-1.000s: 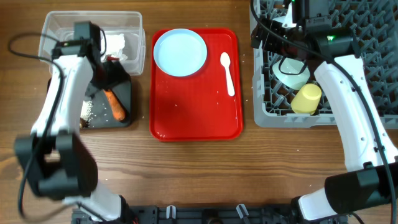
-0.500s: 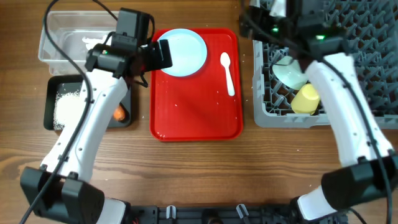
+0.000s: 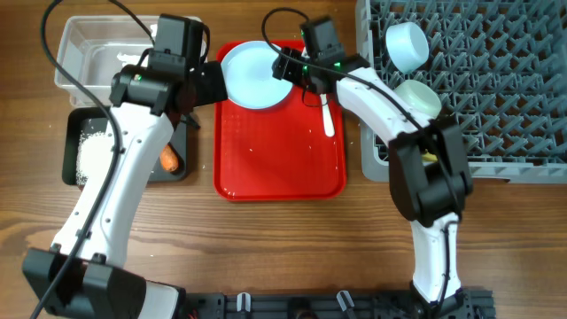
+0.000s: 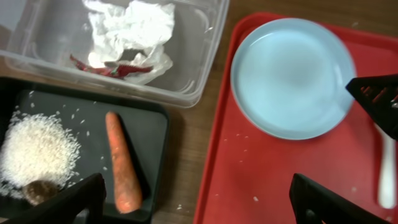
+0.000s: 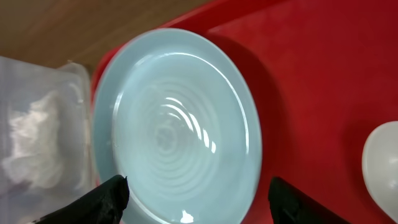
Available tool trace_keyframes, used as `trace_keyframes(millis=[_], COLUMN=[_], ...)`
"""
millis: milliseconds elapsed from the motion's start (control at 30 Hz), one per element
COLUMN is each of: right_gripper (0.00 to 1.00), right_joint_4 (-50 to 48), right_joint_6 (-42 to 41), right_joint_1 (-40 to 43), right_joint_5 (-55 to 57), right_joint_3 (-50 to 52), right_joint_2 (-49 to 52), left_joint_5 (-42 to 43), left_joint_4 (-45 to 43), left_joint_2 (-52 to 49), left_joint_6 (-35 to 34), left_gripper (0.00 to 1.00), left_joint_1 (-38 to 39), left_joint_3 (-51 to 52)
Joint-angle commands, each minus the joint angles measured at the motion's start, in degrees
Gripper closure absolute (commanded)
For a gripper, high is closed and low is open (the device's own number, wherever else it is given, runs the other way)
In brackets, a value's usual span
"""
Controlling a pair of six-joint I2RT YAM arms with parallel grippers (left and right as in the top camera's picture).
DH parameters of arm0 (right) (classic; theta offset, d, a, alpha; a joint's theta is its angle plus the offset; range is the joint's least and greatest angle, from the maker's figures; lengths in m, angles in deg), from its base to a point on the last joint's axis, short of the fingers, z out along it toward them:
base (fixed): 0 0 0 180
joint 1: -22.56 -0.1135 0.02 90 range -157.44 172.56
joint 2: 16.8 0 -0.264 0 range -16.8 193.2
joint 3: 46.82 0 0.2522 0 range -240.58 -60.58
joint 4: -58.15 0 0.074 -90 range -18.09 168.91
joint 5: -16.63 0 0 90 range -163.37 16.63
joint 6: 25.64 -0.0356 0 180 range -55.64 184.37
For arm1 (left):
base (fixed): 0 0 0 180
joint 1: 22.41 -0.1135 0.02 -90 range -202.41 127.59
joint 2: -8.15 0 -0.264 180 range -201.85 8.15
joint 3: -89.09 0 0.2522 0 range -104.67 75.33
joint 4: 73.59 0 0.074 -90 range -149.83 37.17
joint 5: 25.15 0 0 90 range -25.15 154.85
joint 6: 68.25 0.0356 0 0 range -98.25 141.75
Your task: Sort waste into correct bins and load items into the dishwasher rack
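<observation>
The light-blue plate (image 3: 252,75) lies at the back of the red tray (image 3: 279,168), with the white spoon (image 3: 326,111) to its right. My right gripper (image 3: 288,66) is open over the plate's right edge; in the right wrist view the plate (image 5: 180,124) lies between its fingers (image 5: 199,199). My left gripper (image 3: 208,84) is open over the tray's left edge (image 4: 199,205). The clear tub (image 4: 199,68) holds the napkin (image 4: 130,28) and red wrapper (image 4: 112,67). The black tray (image 4: 155,124) holds the carrot (image 4: 121,162), rice (image 4: 37,149) and brown lump (image 4: 40,191).
The grey rack (image 3: 496,97) stands at the right with two light-blue bowls (image 3: 407,42) (image 3: 423,96) in it. The yellow cup is mostly hidden under my right arm. A few rice grains lie on the red tray. Bare wooden table runs along the front.
My left gripper has moved right, from over the bins to the red tray's left edge. My right gripper has moved left, from over the rack to over the plate.
</observation>
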Motion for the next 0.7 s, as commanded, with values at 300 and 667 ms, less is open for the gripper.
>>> trace_keyframes(millis=[300, 667], right_gripper=[0.51, 0.96], right_joint_4=[-1.66, 0.24], right_joint_6=[-4.52, -4.66], right_joint_1=[-0.46, 0.57], right_joint_5=[4.00, 3.63], right_joint_3=[0.31, 0.28], right_joint_2=[7.45, 10.19], left_joint_5=[-4.70, -4.22], left_joint_4=[0.68, 0.72], left_joint_2=[-5.14, -5.18], left_joint_6=[-1.64, -1.62], left_gripper=[0.07, 0.00], left_joint_1=[-0.22, -0.20], left_joint_3=[-0.94, -0.94])
